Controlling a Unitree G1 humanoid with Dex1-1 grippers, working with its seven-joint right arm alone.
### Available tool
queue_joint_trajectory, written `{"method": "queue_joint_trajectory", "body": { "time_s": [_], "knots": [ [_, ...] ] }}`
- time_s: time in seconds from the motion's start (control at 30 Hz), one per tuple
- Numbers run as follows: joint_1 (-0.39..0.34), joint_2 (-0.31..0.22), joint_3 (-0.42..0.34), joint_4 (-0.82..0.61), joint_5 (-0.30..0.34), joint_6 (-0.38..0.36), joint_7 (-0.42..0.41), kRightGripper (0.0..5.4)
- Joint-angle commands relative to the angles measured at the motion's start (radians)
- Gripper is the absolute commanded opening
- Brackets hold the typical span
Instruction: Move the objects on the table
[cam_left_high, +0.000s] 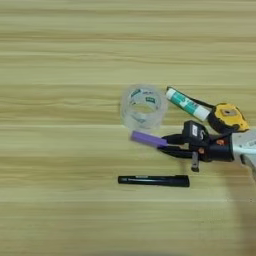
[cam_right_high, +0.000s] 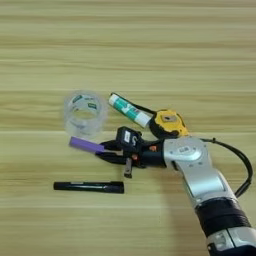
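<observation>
Wooden surface (cam_left_high: 60, 60) fills view, grain in horizontal bands. Silver forearm (cam_right_high: 202, 175) enters from bottom right. Gripper (cam_right_high: 102, 151) clenched on right end of purple cylinder (cam_right_high: 86, 145), which lies just below clear tape roll (cam_right_high: 85, 113). Yellow-black tape measure (cam_right_high: 170, 123) sits right of roll, touching green-white tube (cam_right_high: 129, 110) (tube tilted, pointing up-left). Black marker (cam_right_high: 89, 187) lies flat nearest bottom edge, apart from rest.

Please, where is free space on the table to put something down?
The table is bare above and left of the clear tape roll, and below the black marker. It is crowded around the right gripper, purple cylinder, tube and tape measure.
</observation>
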Motion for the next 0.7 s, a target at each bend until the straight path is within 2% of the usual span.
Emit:
{"method": "queue_joint_trajectory", "body": {
  "time_s": [0.03, 0.33, 0.7],
  "knots": [
    [-0.013, -0.041, -0.031, -0.095, 0.065, -0.032, 0.024, 0.79],
    [-0.011, -0.032, -0.058, -0.132, 0.118, -0.009, 0.041, 0.79],
    [-0.058, -0.013, -0.108, -0.127, 0.159, 0.028, -0.006, 0.79]
  ]
}}
